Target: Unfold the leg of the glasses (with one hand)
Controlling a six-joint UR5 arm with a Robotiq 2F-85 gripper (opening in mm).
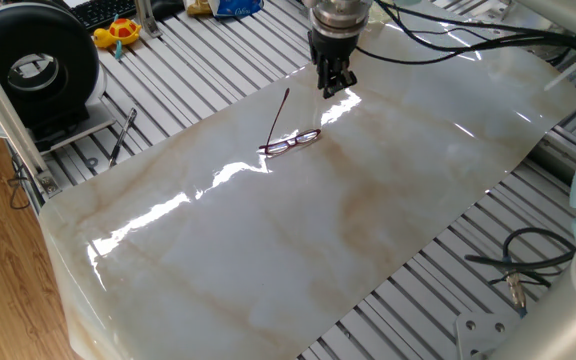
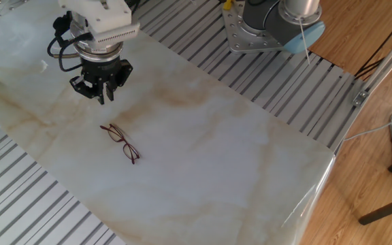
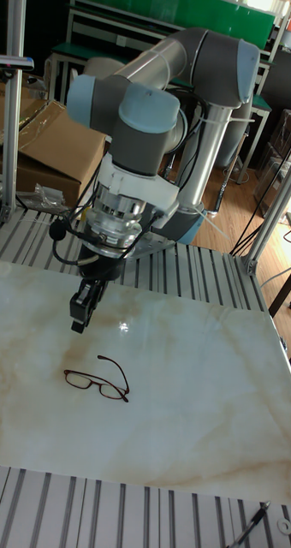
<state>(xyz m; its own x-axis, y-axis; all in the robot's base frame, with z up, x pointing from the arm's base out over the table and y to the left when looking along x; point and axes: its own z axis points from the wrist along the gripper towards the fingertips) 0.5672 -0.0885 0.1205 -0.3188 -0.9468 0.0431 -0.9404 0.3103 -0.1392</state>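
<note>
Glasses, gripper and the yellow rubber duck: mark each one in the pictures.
glasses (image 3: pixel 96 383): tall fixed view, on the bridge between the lenses.
gripper (image 2: pixel 103 96): the other fixed view, midway between the fingertips.
yellow rubber duck (image 1: pixel 118 32): one fixed view, on its body.
</note>
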